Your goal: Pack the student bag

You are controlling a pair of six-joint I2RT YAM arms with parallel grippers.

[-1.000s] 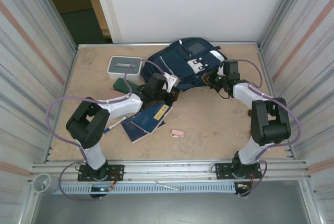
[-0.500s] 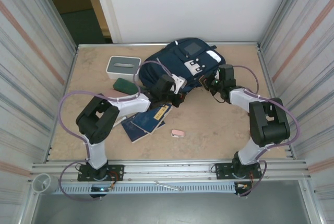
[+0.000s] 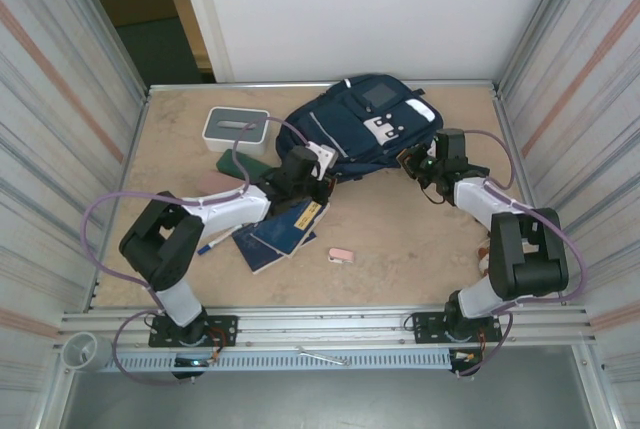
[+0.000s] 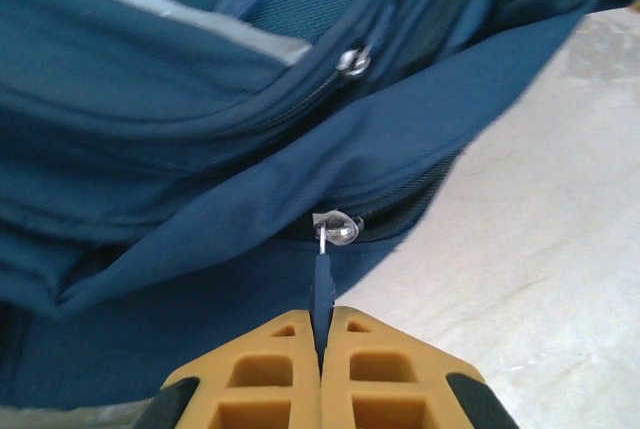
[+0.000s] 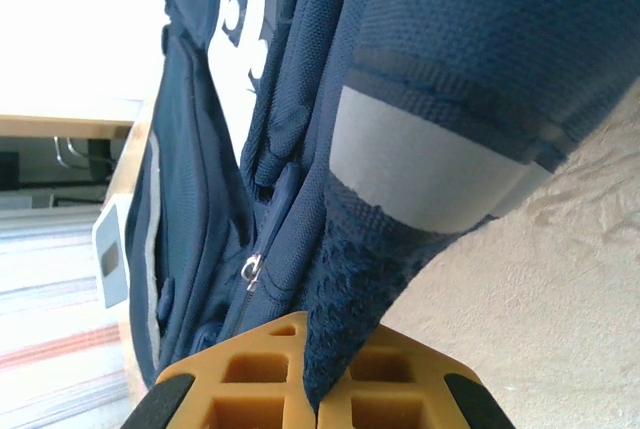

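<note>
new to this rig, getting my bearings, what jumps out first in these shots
The large navy-blue fabric backpack lies far back on the beige table. The left end effector is shut on its blue zip pull; the right end effector pinches its navy mesh edge. Dark blue booklets lie loose nearer the front, left of centre.
</note>
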